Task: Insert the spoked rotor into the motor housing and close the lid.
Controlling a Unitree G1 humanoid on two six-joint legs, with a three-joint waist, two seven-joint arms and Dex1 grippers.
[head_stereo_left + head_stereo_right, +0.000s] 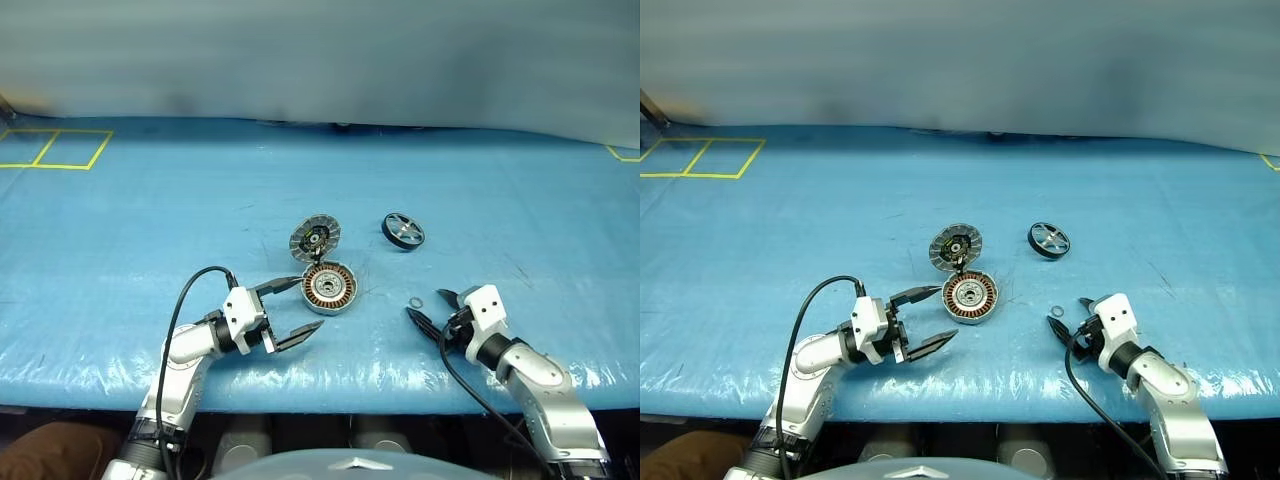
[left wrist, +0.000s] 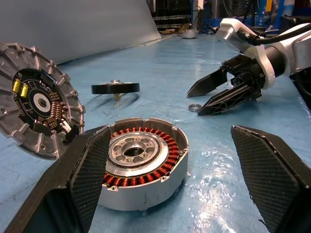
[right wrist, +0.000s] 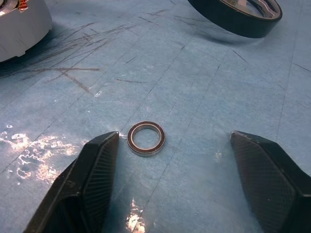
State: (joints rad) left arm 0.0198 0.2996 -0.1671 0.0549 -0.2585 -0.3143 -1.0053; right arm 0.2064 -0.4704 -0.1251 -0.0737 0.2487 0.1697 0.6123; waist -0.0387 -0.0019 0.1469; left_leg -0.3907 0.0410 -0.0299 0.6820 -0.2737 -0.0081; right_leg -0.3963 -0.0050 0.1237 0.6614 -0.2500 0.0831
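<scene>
The motor housing [image 1: 329,288], a silver cup with copper windings, lies on the blue table with its lid [image 1: 315,237] standing open behind it, segmented inner face showing. The black spoked rotor [image 1: 403,230] lies flat to the right, apart from both. My left gripper [image 1: 307,304] is open just left of the housing, one finger by its rim, nothing between the fingers. My right gripper [image 1: 425,304] is open low over the table, with a small metal ring [image 3: 146,138] lying between its fingers, closer to one of them. In the left wrist view the housing [image 2: 141,165] sits between my open fingers.
Yellow tape squares [image 1: 55,148] mark the far left of the blue table cover [image 1: 520,200]. The table's front edge [image 1: 350,395] runs just below both grippers. A grey wall stands behind the table.
</scene>
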